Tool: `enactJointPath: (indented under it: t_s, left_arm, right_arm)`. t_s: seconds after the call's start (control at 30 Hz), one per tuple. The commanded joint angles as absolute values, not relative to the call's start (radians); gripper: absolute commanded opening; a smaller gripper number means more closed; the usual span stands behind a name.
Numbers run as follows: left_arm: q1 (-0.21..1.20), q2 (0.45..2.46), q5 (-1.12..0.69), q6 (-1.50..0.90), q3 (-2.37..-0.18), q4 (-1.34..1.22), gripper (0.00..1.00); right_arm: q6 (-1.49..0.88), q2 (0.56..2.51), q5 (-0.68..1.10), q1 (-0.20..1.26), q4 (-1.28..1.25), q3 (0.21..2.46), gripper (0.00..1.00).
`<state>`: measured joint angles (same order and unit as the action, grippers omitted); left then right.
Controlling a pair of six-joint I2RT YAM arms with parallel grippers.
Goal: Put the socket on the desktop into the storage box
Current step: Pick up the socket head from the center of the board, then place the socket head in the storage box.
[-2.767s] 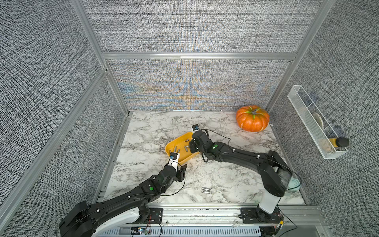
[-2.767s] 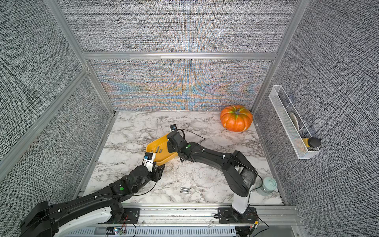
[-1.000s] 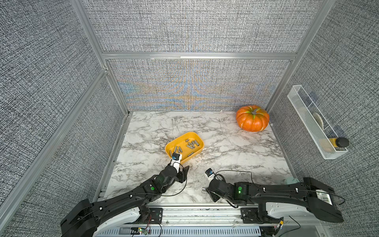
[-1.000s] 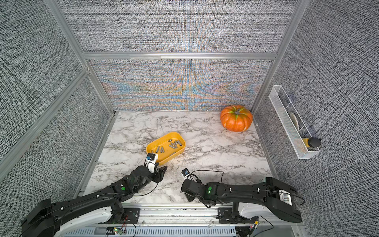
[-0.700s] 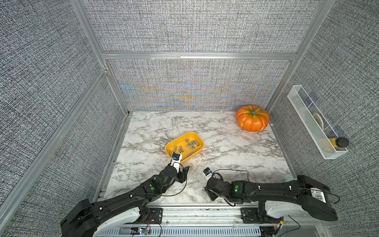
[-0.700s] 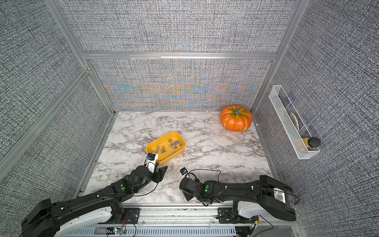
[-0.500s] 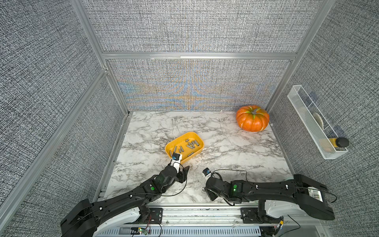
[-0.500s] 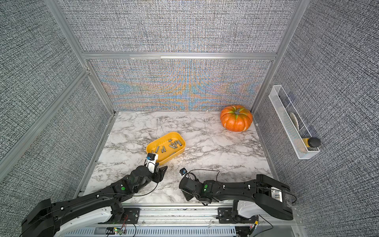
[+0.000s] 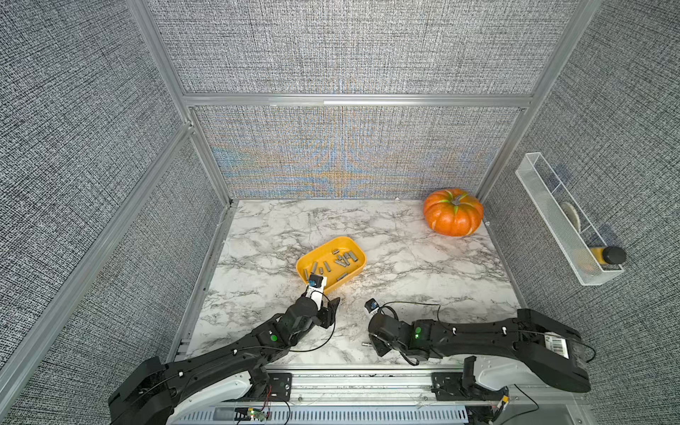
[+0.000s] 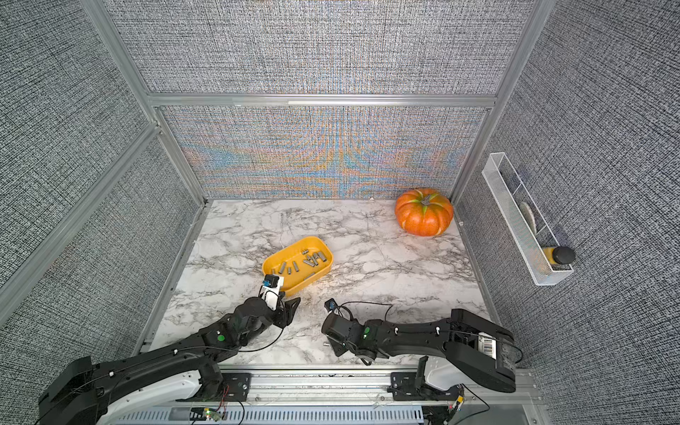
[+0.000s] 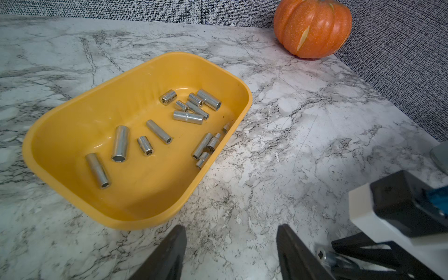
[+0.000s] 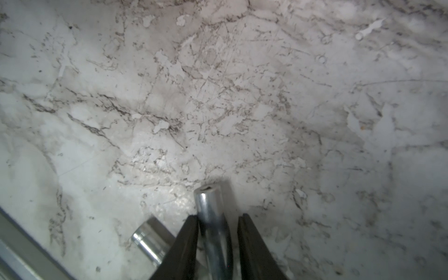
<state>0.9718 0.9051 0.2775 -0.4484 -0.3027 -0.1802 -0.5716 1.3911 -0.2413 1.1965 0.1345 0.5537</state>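
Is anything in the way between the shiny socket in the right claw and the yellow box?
Partly. The right gripper straddles the socket at the front edge of the desktop. The left gripper hangs open just before the storage box, near the straight path. Going over or around it looks possible.

From high above its front edge, both top views see my whole desktop (image 9: 404, 265). My wrist cameras look from close up.

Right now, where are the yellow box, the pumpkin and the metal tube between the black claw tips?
storage box (image 11: 150, 189): left wrist view, bare inner floor.
pumpkin (image 9: 453, 213): in a top view, middle of its orange skin.
socket (image 12: 209, 203): right wrist view, shiny barrel just below its open end.
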Motion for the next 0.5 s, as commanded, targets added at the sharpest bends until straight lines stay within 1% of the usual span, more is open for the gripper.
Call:
enactJointPath:
  t_s: [0.0, 0.13, 0.27, 0.4, 0.47]
  left_arm:
    - [0.971, 0.900, 0.278, -0.442, -0.304, -0.193, 0.64]
    - [0.971, 0.897, 0.282, -0.444, -0.304, -0.190, 0.64]
    - [0.970, 0.891, 0.291, -0.446, -0.304, -0.184, 0.64]
    - [0.971, 0.876, 0.305, -0.452, -0.301, -0.177, 0.64]
    - [0.971, 0.867, 0.321, -0.456, -0.301, -0.169, 0.64]
  right_arm:
    - [-0.572, 1.400, -0.239, 1.182, 0.133, 0.564, 0.31]
    - [-0.585, 1.431, -0.278, 1.169, 0.178, 0.578, 0.24]
    - [-0.610, 1.459, -0.336, 1.165, 0.247, 0.605, 0.15]
    - [-0.633, 1.449, -0.438, 1.149, 0.329, 0.661, 0.07]
    - [-0.630, 1.426, -0.486, 1.117, 0.332, 0.692, 0.04]
